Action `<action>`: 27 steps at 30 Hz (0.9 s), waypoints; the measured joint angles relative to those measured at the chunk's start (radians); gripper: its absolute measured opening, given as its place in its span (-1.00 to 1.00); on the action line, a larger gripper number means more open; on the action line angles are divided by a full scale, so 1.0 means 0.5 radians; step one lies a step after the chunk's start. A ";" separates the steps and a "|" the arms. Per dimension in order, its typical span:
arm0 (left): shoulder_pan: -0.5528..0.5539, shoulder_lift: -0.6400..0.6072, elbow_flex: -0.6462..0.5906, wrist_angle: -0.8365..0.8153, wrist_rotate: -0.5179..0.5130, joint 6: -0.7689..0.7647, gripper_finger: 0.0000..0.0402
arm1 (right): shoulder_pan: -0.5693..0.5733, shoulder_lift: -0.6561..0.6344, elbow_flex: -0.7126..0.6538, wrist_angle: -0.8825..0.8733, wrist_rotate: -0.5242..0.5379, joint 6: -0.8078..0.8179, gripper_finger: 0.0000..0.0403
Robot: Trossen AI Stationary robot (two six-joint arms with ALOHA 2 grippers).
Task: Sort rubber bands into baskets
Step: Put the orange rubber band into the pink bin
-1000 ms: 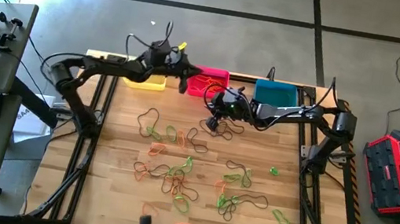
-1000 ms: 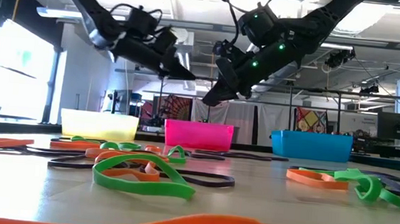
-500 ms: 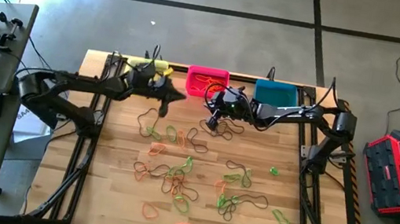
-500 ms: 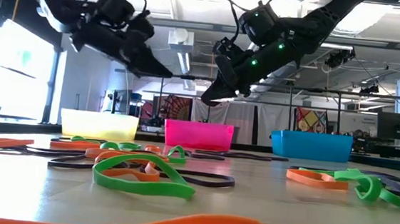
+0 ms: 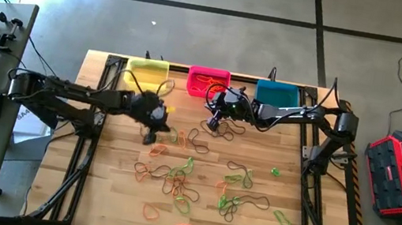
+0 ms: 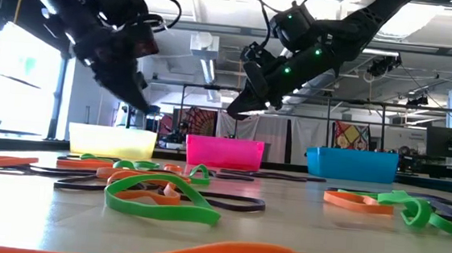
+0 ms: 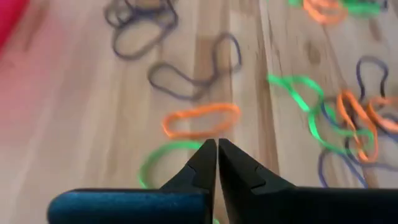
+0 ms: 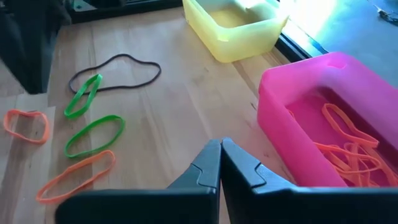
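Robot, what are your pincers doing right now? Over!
Left pincer shut, empty, above rubber bands. Right pincer shut, empty, near pink basket. Nothing blocking.

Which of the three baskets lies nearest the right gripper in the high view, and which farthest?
From the right gripper, hanging above the table's far middle:
1. The pink basket, just beyond it, slightly toward the left arm's side.
2. The teal basket, beyond it, toward the right arm's base.
3. The yellow basket, farthest, on the left arm's side.
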 joint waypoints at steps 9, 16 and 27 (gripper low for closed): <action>-0.351 0.002 0.000 -0.312 -0.232 -0.438 -0.67 | 0.001 0.000 0.000 0.000 -0.029 0.001 -1.00; -0.406 0.026 0.000 -0.502 -0.269 -0.918 -0.62 | 0.001 0.000 0.000 0.000 -0.029 0.016 -1.00; -0.405 0.239 0.002 -0.495 -0.310 -0.948 -0.62 | 0.001 0.000 0.000 -0.008 -0.029 0.037 -1.00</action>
